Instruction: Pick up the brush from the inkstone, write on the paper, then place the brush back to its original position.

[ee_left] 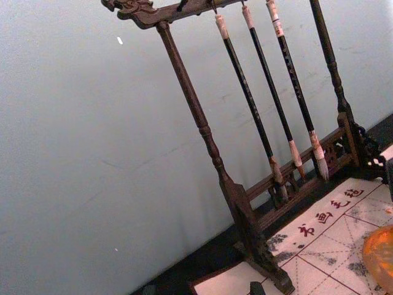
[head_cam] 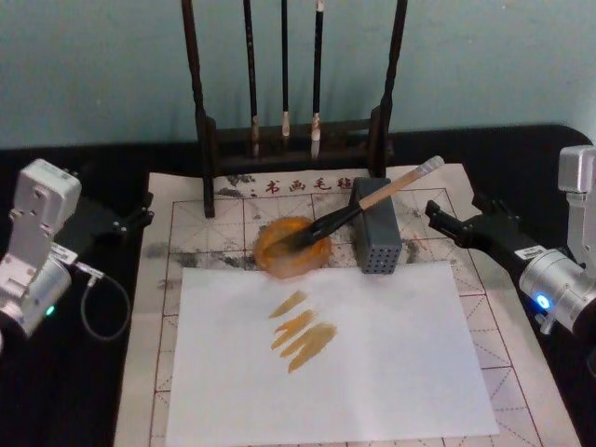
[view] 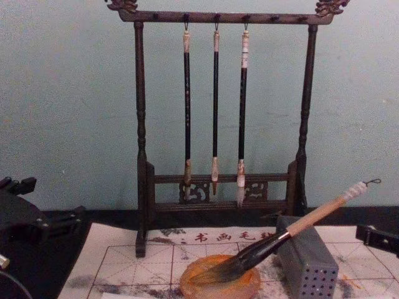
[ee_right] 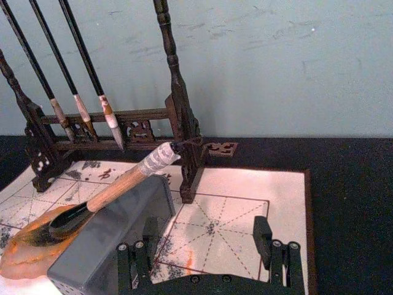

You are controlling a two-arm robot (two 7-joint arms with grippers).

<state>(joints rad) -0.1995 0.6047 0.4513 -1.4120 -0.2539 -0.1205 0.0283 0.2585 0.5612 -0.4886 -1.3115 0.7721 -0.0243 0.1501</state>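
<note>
Brush [head_cam: 372,200] lies with bristles in the inkstone [head_cam: 292,248], handle propped on grey box [head_cam: 374,237]. Red characters beyond the inkstone: they read 书画毛毡. Right gripper [ee_right: 206,246] fingers apart; left gripper [head_cam: 140,212]: also apart.

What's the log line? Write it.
brush in inkstone, on grey box; white sheet: orange strokes; right tool open, clear; left tool parked

Black table [head_cam: 521,149]: dark, matte top, running back to a pale blue-green wall. Lying directly on it: one off-white gridded paper [head_cam: 191,233] with red lines, red characters along its far edge and grey ink smudges, covering the middle of the top; one dark wooden brush rack [head_cam: 289,140], its near feet resting on the paper's far edge, three thin brushes hanging from its crossbar.
</note>
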